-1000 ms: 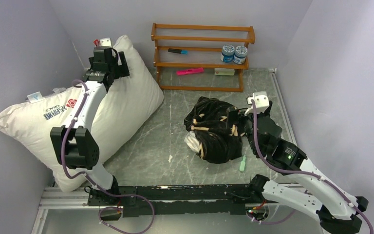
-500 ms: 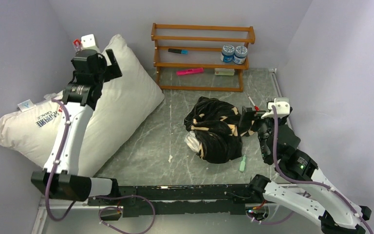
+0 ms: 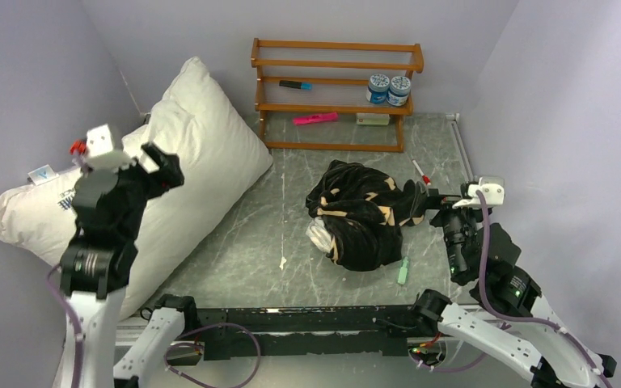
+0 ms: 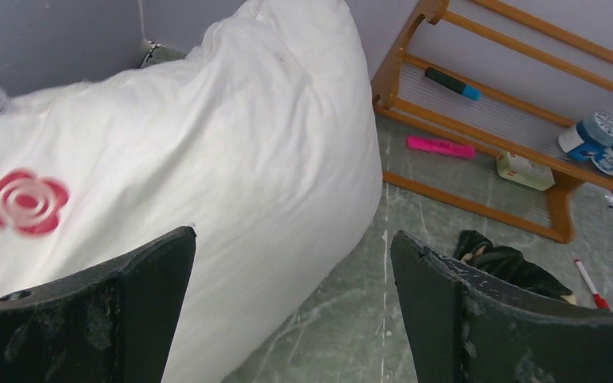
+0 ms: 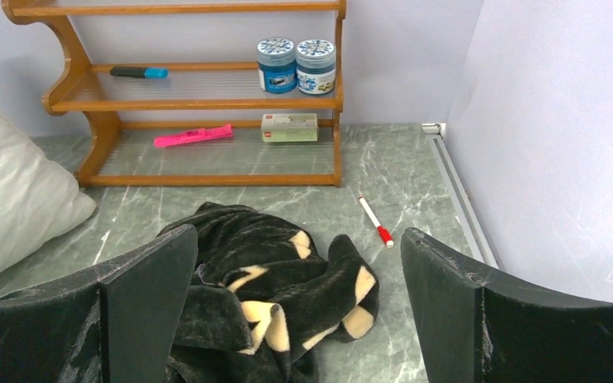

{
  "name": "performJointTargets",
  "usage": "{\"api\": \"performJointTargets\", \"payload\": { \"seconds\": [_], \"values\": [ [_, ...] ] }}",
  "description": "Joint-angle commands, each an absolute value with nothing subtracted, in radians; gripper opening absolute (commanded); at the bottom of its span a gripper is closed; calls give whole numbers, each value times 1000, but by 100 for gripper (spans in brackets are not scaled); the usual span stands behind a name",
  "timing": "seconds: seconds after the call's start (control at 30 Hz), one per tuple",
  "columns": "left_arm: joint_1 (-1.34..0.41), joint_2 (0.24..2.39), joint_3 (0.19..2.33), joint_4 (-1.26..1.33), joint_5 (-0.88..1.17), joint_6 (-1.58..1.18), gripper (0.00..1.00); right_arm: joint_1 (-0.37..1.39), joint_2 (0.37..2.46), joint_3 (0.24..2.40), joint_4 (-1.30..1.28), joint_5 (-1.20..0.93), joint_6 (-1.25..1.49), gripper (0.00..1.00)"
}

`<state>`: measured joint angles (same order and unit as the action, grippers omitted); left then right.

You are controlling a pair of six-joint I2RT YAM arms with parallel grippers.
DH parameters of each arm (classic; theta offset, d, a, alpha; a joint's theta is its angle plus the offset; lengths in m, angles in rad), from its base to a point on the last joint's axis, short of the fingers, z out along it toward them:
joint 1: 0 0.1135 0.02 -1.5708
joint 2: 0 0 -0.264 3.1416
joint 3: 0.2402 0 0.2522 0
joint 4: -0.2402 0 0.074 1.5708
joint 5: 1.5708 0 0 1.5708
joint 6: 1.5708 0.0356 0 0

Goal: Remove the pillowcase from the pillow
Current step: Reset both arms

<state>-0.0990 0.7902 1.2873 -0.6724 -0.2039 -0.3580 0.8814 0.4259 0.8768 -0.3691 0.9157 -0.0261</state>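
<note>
Over on the left of the overhead view, the left gripper [image 3: 160, 168] hangs raised above the pillow [image 3: 210, 145] with its jaws spread wide and nothing between them. The plump white cushion lies beneath and ahead of it, uncovered, pushed up against the left wall. Across the table [image 3: 291, 242], the right gripper [image 3: 433, 202] is likewise released and empty. The pillowcase [image 3: 360, 214] sits in a crumpled black-and-cream heap just ahead of its fingertips, and I cannot tell from up here whether they touch it. A small green object [image 3: 403, 271] lies off to the gripper's left, nearer the arms' bases, and a wooden rack [image 3: 335, 93] stands well beyond both arms against the back wall. From the left wrist, the open fingers [image 4: 140, 303] frame the pillow below and ahead, its blurred red flower logo [image 4: 24, 201] by the left finger. A sliver of the pillowcase [image 4: 503, 267] peeks out just past the right finger. From the right wrist, the pillowcase [image 5: 263, 295] lies low between the parted fingers [image 5: 447, 295], nearer the left one and gripped by neither. A red-tipped pen [image 5: 375, 222] rests on the table just ahead, with a pink highlighter [image 5: 193, 136] and two jars [image 5: 295, 64] on the rack further on.
</note>
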Motion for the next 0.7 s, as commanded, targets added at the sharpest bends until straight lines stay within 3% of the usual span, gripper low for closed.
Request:
{"api": "performJointTargets", "payload": {
  "seconds": [0.0,0.3,0.67],
  "values": [
    [-100,619,1211,-752,-228,-408,96,881,406,886,-398,924,-16,100],
    [-101,320,1088,-824,-290,-345,96,881,410,907,-566,967,148,100],
    [-105,192,1028,-849,-323,-349,96,881,304,861,-526,995,167,100]
  ]
}}
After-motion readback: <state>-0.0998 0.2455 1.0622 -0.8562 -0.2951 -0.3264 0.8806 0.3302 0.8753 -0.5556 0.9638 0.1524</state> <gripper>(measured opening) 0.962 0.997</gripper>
